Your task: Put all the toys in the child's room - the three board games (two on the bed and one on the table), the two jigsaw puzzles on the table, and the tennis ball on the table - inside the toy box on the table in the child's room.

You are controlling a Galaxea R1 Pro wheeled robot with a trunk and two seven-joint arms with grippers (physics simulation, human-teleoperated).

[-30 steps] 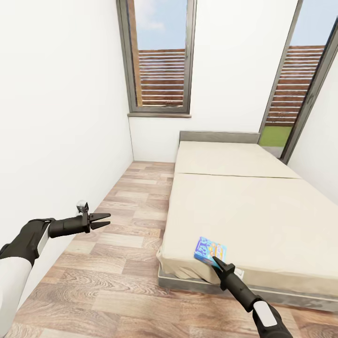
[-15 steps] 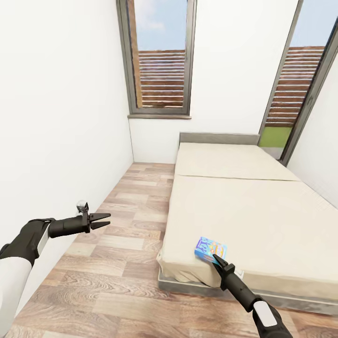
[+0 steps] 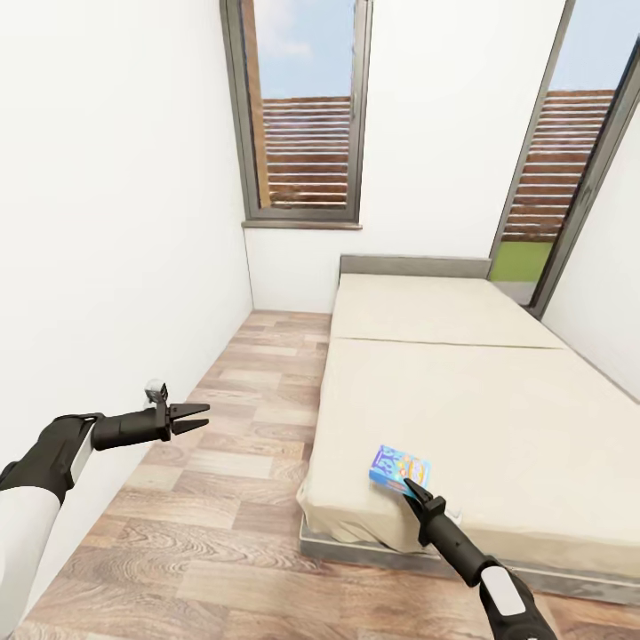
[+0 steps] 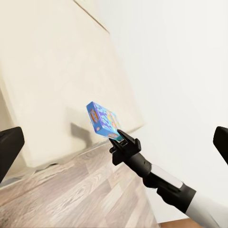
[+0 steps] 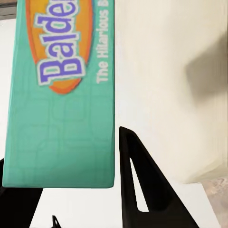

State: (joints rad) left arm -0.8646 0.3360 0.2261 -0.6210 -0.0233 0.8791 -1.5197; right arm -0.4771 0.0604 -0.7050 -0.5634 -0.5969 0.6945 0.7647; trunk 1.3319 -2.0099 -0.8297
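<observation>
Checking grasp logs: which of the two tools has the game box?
The right tool, closed on the small blue game box at the near corner of the bed. The left tool hangs open and empty over the floor.

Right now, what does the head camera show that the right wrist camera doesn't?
The head view alone shows the windows, the whole bed and the open left gripper. The right wrist view alone shows lettering on the blue board game's edge, close up. Both show that game held in the right gripper over the beige mattress.
</observation>
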